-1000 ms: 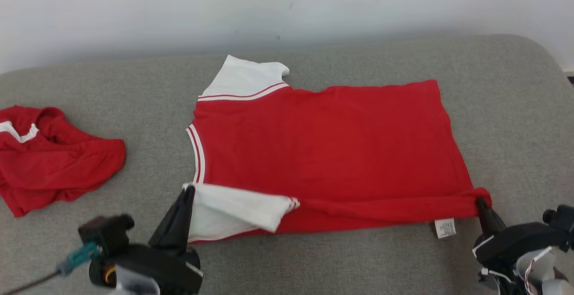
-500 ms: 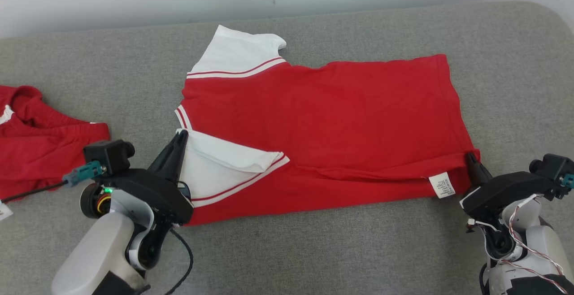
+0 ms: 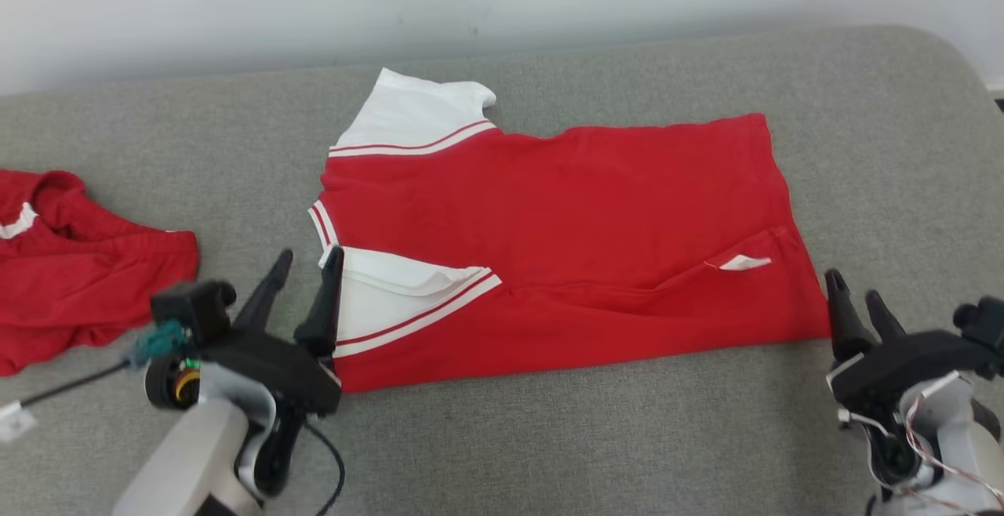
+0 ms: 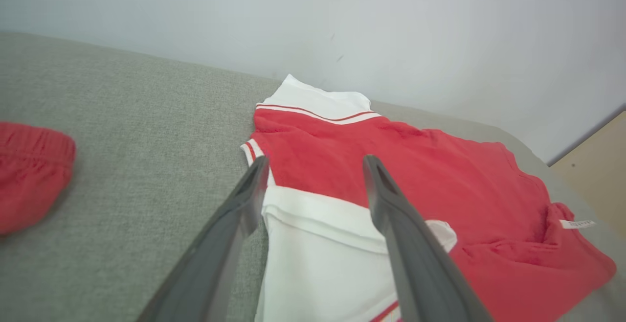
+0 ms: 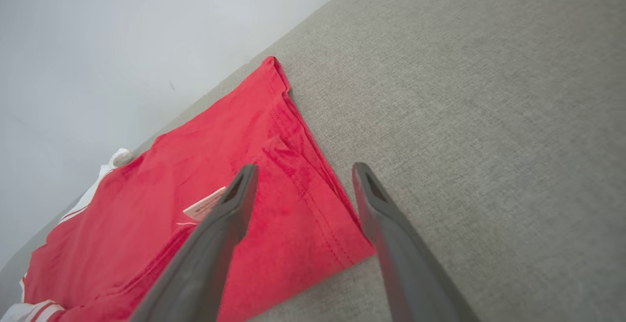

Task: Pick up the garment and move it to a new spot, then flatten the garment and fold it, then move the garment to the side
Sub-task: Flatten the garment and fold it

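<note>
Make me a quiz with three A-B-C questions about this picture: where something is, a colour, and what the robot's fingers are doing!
1. Where is the red heap? A left of the shirt B on the shirt C right of the shirt
2. What colour are the sleeves? A blue B black C white
3. The fingers of the left gripper are: A pinched shut B apart C crossed
Answers: A, it lies at the robot's left; C, both are white; B, a gap shows between them.
</note>
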